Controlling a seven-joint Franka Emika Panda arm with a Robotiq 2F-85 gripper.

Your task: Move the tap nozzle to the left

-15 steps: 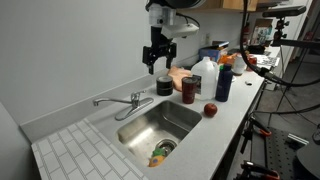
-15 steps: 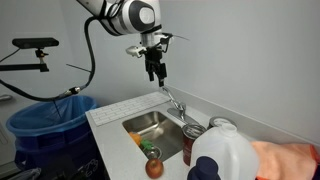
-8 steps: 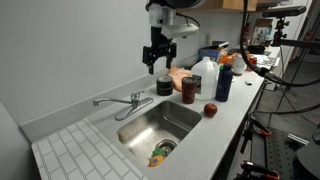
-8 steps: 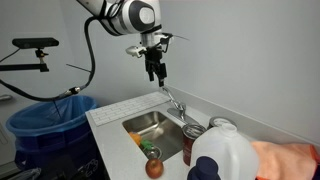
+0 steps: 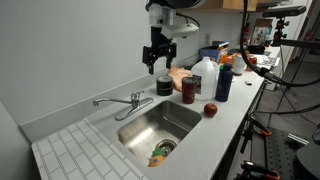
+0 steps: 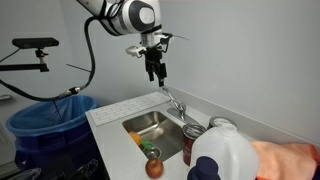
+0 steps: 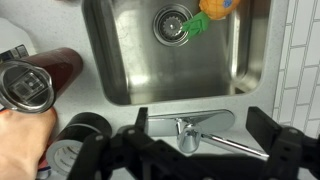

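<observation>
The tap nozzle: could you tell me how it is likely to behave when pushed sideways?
The tap nozzle looks like rigid chrome, so it will probably swivel about its base rather than bend. Its shiny surface may prove slippery under a push. Mounted behind the sink, it should not tip.
</observation>
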